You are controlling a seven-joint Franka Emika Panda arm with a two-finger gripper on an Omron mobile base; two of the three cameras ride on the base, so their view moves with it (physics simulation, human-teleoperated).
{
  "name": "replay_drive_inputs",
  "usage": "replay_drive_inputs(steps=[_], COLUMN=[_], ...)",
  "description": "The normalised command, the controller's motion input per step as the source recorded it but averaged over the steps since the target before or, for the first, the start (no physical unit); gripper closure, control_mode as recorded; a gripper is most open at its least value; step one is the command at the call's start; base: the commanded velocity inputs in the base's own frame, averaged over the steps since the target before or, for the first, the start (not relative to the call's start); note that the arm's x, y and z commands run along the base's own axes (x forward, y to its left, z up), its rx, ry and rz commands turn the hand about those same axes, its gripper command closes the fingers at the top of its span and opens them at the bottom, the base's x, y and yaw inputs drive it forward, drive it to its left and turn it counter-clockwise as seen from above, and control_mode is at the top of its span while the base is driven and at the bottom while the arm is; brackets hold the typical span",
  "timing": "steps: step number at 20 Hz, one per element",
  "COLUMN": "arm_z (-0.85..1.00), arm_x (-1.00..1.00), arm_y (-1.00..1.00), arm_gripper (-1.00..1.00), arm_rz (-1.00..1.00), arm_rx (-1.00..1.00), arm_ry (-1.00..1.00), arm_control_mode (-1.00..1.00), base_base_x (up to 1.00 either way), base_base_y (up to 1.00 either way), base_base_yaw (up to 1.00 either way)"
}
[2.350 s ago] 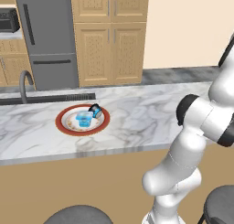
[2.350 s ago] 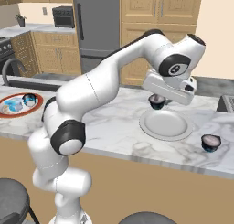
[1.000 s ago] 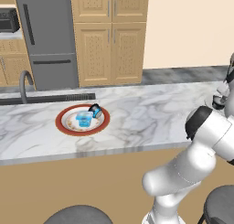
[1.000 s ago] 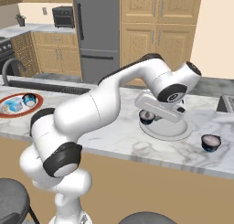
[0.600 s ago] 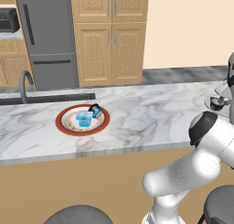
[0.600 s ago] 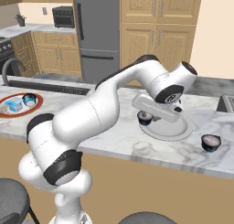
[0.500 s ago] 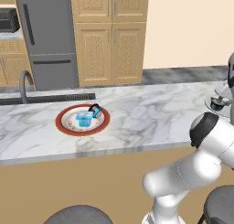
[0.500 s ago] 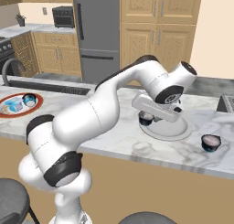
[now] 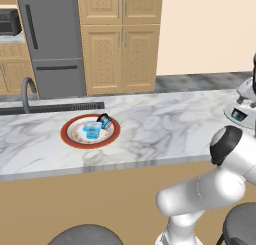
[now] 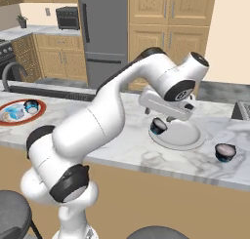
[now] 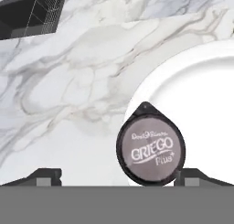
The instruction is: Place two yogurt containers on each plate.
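Counter (image 10: 122, 145): marble top runs under my claw and off to both sides; everything I care about sits on it.
Far plate (image 9: 90, 131): red-rimmed, well off to my left along the counter, already carrying a pale blue tub (image 9: 92, 129) and a dark tub (image 9: 105, 121) tipped at its edge. I judge that plate finished.
Near plate (image 10: 181, 135): plain white, directly below my claw, its rim curving in from the right in the hand view.
Cup under me (image 11: 151, 150): dark yogurt cup with a grey lid, tilted, sitting just inside the near plate's left edge, between my two fingertips but right up against the right one.
Claw (image 10: 159, 124): spread wide, left fingertip standing well clear of the cup, right one up against it, holding nothing. The cup looks set down and let go.
Last cup (image 10: 225, 151): dark tub with a blue band, on bare counter beyond the near plate, to my right and a bit toward the counter's front edge, apart from the plate.
Coming move: as I judge it, lift straight up off this cup, then swing right to that last one; its round body gives no long axis to line up with.
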Motion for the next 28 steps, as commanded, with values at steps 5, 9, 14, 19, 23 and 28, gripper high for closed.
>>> replay_drive_inputs(steps=[5,9,14,19,23,28], arm_z=[0.88,0.63,0.16,-0.63,-1.00,-0.25], arm_x=[-0.36,-0.77,-0.56,-0.31,-0.34,-0.13], arm_y=[0.00,-0.18,-0.45,-0.08,-0.18,-0.28], arm_gripper=[-1.00,-1.00,-1.00,-1.00,-1.00,-1.00], arm_rz=[0.00,0.00,0.01,0.06,0.06,0.02], arm_rx=[0.00,-0.11,-0.31,-0.35,-0.03,0.00], arm_ry=[0.01,0.08,0.20,0.17,-0.08,-0.12], arm_control_mode=[-1.00,-1.00,-1.00,-1.00,-1.00,-1.00], base_base_x=[0.00,0.00,0.00,0.00,0.00,0.00], base_base_y=[0.00,0.00,0.00,0.00,0.00,0.00], base_base_yaw=[0.00,0.00,0.00,0.00,0.00,0.00])
